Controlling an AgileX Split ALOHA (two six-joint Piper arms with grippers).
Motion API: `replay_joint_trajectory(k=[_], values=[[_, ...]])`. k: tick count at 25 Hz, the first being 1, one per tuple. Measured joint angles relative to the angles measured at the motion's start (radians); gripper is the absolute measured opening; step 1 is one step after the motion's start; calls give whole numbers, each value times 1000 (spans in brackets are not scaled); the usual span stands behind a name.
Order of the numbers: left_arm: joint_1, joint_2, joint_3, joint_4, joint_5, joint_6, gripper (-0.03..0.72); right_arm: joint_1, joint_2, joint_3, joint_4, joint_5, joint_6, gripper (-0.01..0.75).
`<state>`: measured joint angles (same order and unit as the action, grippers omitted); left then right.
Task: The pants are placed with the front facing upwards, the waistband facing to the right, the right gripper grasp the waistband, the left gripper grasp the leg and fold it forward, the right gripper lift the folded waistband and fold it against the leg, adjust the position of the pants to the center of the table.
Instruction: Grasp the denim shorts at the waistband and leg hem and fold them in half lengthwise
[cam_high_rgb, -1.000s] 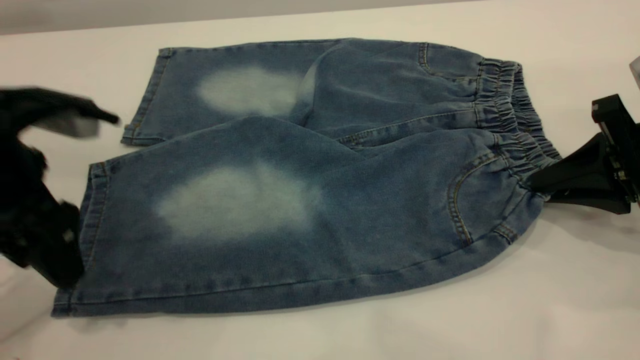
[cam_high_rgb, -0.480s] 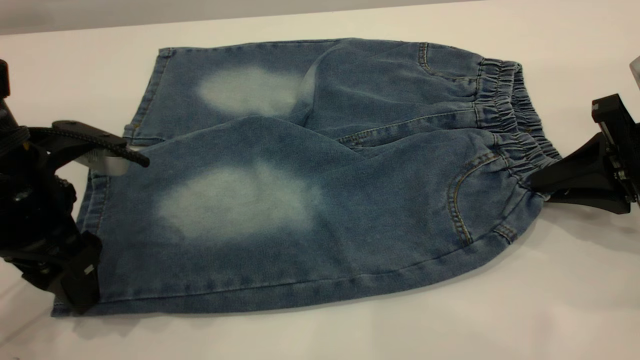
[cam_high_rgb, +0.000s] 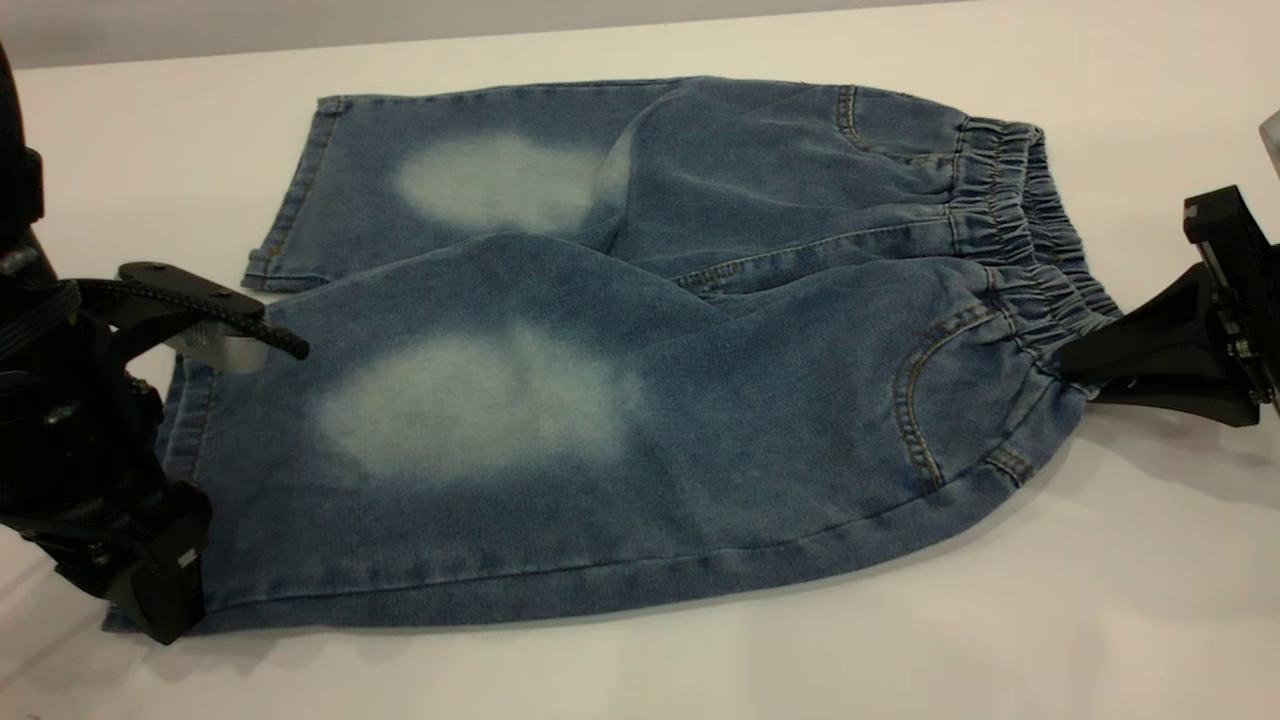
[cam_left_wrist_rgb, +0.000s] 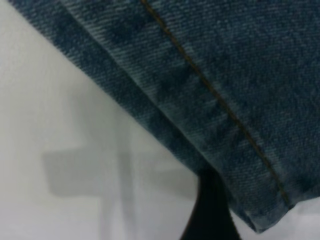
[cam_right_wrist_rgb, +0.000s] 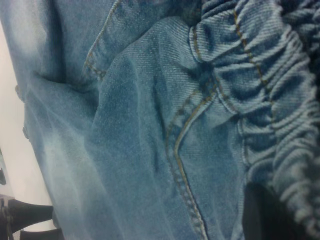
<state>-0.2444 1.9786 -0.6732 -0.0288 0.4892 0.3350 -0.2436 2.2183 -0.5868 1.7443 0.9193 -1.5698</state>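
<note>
Denim pants (cam_high_rgb: 620, 360) lie flat across the middle of the white table (cam_high_rgb: 1000, 640), not yet folded. At right of frame the right gripper (cam_high_rgb: 1075, 365) is clamped on the waistband (cam_high_rgb: 1020, 240). At lower left the left gripper (cam_high_rgb: 215, 470) has its fingers spread apart around the near leg's hem, not yet closed. Both folds and the centring remain. Bare tabletop surrounds the pants, with most room toward the bottom of the frame.

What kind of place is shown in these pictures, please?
Probably a robot test bench, not a home: a plain white table holds only denim pants, with a black left gripper at the leg hem and a right gripper on the waistband.
</note>
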Motion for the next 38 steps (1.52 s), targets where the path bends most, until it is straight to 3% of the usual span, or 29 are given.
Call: replay_joint_trajectory(k=[3, 6, 14, 17, 30, 38], values=[[0, 1, 0, 0, -3, 0, 459, 0, 0, 0, 0, 0, 0, 36], [1, 2, 0, 4, -4, -1, 395, 0, 0, 0, 0, 0, 0, 36], [1, 3, 1, -40, -1, 0, 68, 0, 0, 0, 0, 8, 0, 36], [1, -3, 0, -40, 21, 1, 60, 0, 0, 0, 0, 8, 0, 36], [1, -179, -177, -140, 342, 62, 60, 0, -20, 0, -2, 51, 0, 36], [1, -323, -217, -207, 317, 76, 60, 0, -96, 0, -2, 52, 0, 36]])
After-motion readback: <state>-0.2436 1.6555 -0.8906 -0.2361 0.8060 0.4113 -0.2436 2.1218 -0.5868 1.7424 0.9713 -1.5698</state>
